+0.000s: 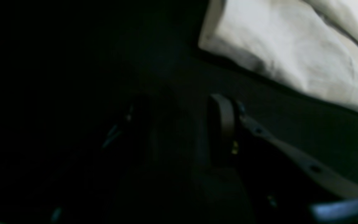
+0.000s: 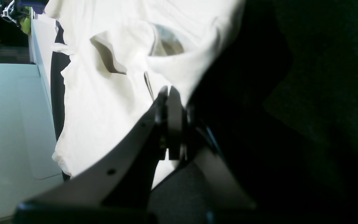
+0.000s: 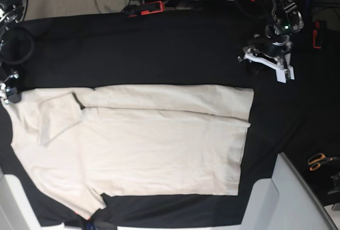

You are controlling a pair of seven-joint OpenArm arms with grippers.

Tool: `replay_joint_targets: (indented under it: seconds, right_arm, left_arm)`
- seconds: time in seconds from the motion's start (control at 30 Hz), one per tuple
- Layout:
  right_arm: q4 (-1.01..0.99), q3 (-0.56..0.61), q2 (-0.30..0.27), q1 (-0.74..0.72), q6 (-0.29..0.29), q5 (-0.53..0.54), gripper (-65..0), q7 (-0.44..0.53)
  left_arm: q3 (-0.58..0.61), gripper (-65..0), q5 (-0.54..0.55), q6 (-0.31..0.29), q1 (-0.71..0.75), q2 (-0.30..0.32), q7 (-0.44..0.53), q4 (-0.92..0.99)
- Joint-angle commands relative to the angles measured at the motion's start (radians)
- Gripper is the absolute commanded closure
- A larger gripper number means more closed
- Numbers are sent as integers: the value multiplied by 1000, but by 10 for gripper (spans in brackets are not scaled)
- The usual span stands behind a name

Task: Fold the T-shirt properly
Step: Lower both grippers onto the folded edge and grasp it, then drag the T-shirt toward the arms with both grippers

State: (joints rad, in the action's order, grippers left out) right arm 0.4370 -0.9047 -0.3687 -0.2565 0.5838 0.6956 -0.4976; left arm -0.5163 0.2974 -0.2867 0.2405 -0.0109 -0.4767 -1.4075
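The big cream cotton T-shirt (image 3: 143,145) is soft, light and floppy. The right gripper (image 2: 168,90) pinches its left edge; the left gripper (image 3: 268,62), upper right, is open and empty. Grab corners.

The left wrist picture is mostly dark and blurry. The T-shirt (image 1: 291,53) is cut off at its top and right edges. Scissors (image 3: 319,161) look too small to see well.

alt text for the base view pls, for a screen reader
A cream T-shirt lies spread on a black tablecloth, its top edge folded down in a strip. The left gripper hovers off the shirt at upper right; orange-handled scissors lie far right.
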Motion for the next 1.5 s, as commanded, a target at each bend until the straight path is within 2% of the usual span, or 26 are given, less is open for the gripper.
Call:
replay_joint_targets:
  seconds: [0.0, 0.1, 0.17, 0.4, 0.57, 1.0, 1.17, 1.3, 1.37, 1.47]
  right_arm:
    - [12, 2, -25, -17, 15, 12, -5, 7]
    - [12, 35, -25, -17, 15, 12, -6, 6]
    - [18, 75, -25, -17, 17, 12, -6, 6]
    - [19, 100, -25, -17, 18, 14, -5, 6]
    - [19, 100, -25, -17, 18, 14, -5, 6]
    - [21, 100, -25, -17, 18, 14, -5, 6]
    - [21, 100, -25, -17, 18, 14, -5, 6]
    - [21, 101, -25, -17, 18, 14, -3, 4]
    - [21, 101, -25, -17, 18, 14, -3, 4]
    - [21, 101, -25, -17, 18, 14, -3, 4]
  left_arm:
    - [-2, -301, 52, -6, -8, 4, 19, -11]
    - [-2, -299, 178, -6, -8, 6, 23, -6]
    - [-2, -299, 214, -4, -10, 6, 25, -5]
    - [-9, -299, 222, -3, -59, 6, 26, 46]
    - [-80, -301, 222, -3, -97, -2, 22, 126]
    - [-86, -301, 224, -4, -100, -4, 25, 112]
    - [-87, -301, 231, -4, -160, -18, 26, 162]
    - [-87, -303, 372, -6, -183, -14, 26, 225]
    - [-80, -301, 440, -6, -189, 7, 26, 257]
    - [-83, -301, 455, -6, -211, 15, 26, 310]
